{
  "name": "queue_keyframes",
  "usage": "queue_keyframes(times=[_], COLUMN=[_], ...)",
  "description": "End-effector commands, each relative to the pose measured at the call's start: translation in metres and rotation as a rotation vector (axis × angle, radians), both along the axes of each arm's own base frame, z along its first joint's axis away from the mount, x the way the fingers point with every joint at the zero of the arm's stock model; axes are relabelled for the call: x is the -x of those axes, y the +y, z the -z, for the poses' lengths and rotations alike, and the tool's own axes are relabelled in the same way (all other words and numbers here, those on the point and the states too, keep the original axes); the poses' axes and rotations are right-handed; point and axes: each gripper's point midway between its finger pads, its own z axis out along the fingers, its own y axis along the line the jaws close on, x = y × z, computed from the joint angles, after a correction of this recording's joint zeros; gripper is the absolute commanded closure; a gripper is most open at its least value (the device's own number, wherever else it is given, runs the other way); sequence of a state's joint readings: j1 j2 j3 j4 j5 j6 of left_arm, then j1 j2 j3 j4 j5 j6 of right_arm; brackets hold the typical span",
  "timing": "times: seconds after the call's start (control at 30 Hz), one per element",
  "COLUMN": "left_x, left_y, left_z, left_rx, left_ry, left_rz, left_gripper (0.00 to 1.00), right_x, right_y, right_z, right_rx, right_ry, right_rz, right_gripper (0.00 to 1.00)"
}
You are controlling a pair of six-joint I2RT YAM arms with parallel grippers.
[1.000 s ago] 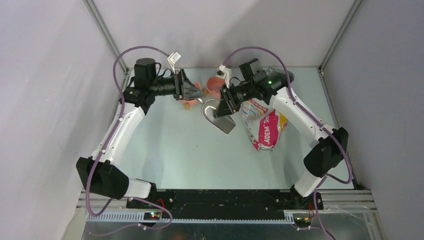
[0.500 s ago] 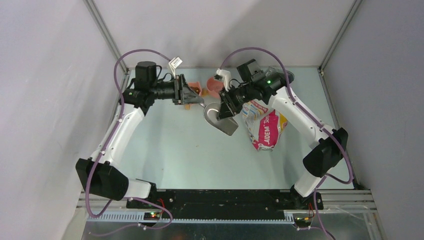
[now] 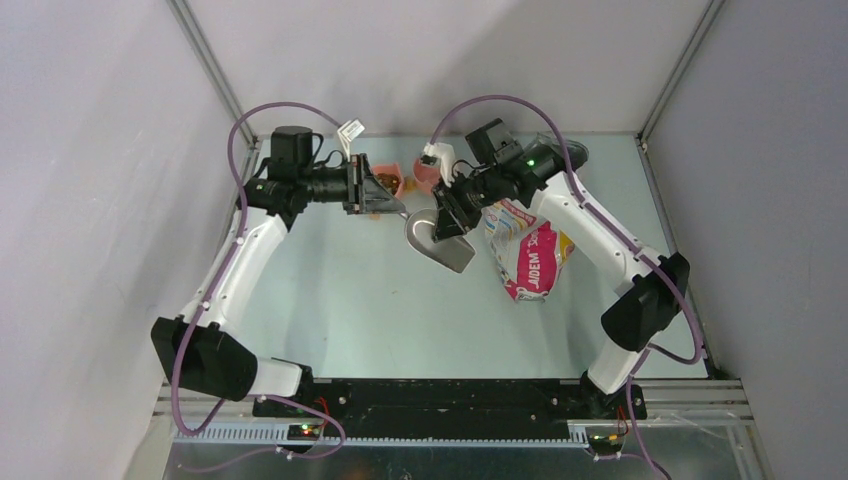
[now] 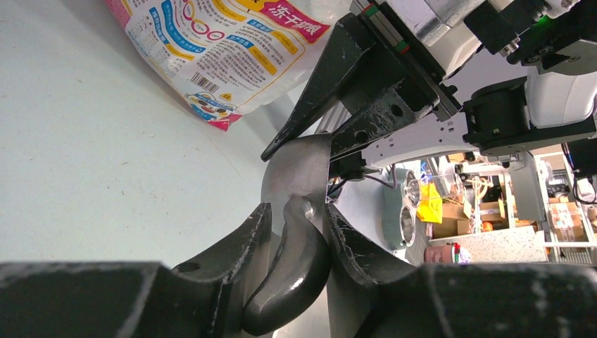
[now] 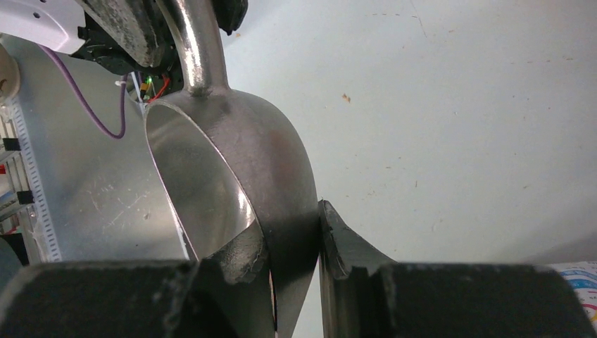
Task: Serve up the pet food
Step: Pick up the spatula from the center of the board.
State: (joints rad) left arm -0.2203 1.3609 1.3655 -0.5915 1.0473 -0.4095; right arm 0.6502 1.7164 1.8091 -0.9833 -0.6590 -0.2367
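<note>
The left gripper (image 4: 297,211) is gripping the scoop (image 3: 441,240) by its handle. The right gripper (image 5: 290,224) is clamping the scoop's bowl wall. Pet food (image 3: 381,182) is sitting, indistinctly, in a pink dish (image 3: 397,186) just behind the handle.

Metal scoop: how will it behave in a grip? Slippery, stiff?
Probably stiff: the scoop is polished sheet metal and shows no flex where the right hand pinches its thin wall. Likely slippery: the handle, between the fingers of the left hand, is smooth, rounded and glossy, so it may twist. Probably light for its size, being a hollow shell.
</note>
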Motion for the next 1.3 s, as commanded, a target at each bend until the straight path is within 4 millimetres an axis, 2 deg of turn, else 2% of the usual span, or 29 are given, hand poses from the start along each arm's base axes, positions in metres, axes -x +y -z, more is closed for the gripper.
queue_keyframes(times=[0.0,0.03,0.1,0.13,0.17,0.2,0.23,0.27,0.37,0.4,0.43,0.47,0.5,0.53,0.57,0.6,0.63,0.73,0.8,0.87,0.97,1.13,1.27], left_x=[0.004,0.002,-0.004,-0.009,-0.016,-0.024,-0.033,-0.042,-0.066,-0.073,-0.077,-0.084,-0.086,-0.091,-0.092,-0.096,-0.096,-0.096,-0.096,-0.097,-0.100,-0.104,-0.106], left_y=[0.000,0.002,0.003,0.006,0.009,0.015,0.021,0.031,0.059,0.073,0.080,0.095,0.102,0.116,0.123,0.135,0.139,0.150,0.152,0.153,0.152,0.148,0.146], left_z=[-0.020,-0.019,-0.024,-0.028,-0.028,-0.032,-0.032,-0.038,-0.054,-0.065,-0.073,-0.079,-0.088,-0.088,-0.095,-0.093,-0.098,-0.102,-0.105,-0.108,-0.109,-0.107,-0.106], left_rx=[0.013,-0.002,-0.015,-0.021,-0.035,-0.040,-0.053,-0.057,-0.105,-0.127,-0.138,-0.170,-0.183,-0.228,-0.243,-0.280,-0.287,-0.309,-0.308,-0.300,-0.291,-0.270,-0.261], left_ry=[-0.107,-0.119,-0.143,-0.148,-0.140,-0.144,-0.135,-0.150,-0.223,-0.277,-0.306,-0.339,-0.366,-0.373,-0.385,-0.378,-0.387,-0.385,-0.389,-0.389,-0.381,-0.355,-0.348], left_rz=[0.028,0.017,-0.011,-0.031,-0.069,-0.103,-0.151,-0.203,-0.383,-0.464,-0.511,-0.597,-0.636,-0.712,-0.753,-0.814,-0.837,-0.906,-0.922,-0.932,-0.932,-0.926,-0.920], left_gripper=[0.99,0.99,1.00,1.00,1.00,1.00,1.00,1.00,1.00,1.00,1.00,1.00,1.00,1.00,1.00,1.00,1.00,1.00,1.00,1.00,1.00,1.00,1.00], right_x=[0.000,-0.003,-0.010,-0.014,-0.020,-0.026,-0.035,-0.037,-0.050,-0.050,-0.063,-0.065,-0.079,-0.081,-0.096,-0.101,-0.109,-0.117,-0.115,-0.115,-0.119,-0.129,-0.137], right_y=[0.007,0.006,0.003,0.001,-0.003,-0.006,-0.012,-0.015,-0.031,-0.041,-0.050,-0.063,-0.079,-0.095,-0.118,-0.143,-0.176,-0.257,-0.288,-0.301,-0.308,-0.293,-0.295], right_z=[-0.010,-0.012,-0.016,-0.020,-0.023,-0.032,-0.040,-0.059,-0.112,-0.127,-0.138,-0.149,-0.156,-0.160,-0.165,-0.168,-0.173,-0.163,-0.151,-0.137,-0.105,-0.066,-0.048], right_rx=[-0.001,-0.001,-0.001,-0.009,-0.015,-0.033,-0.049,-0.097,-0.225,-0.249,-0.259,-0.272,-0.264,-0.259,-0.241,-0.225,-0.197,-0.107,-0.078,-0.054,0.017,0.070,0.124], right_ry=[-0.032,-0.036,-0.042,-0.048,-0.054,-0.074,-0.090,-0.113,-0.216,-0.263,-0.323,-0.368,-0.420,-0.450,-0.493,-0.519,-0.554,-0.565,-0.530,-0.478,-0.368,-0.198,-0.135], right_rz=[-0.009,0.003,0.044,0.074,0.102,0.145,0.184,0.213,0.307,0.347,0.430,0.488,0.599,0.673,0.818,0.925,1.103,1.445,1.551,1.576,1.572,1.507,1.531], right_gripper=[1.00,1.00,0.88,0.70,0.61,0.47,0.42,0.37,0.31,0.27,0.26,0.21,0.20,0.17,0.15,0.14,0.14,0.14,0.15,0.15,0.15,0.20,0.24])
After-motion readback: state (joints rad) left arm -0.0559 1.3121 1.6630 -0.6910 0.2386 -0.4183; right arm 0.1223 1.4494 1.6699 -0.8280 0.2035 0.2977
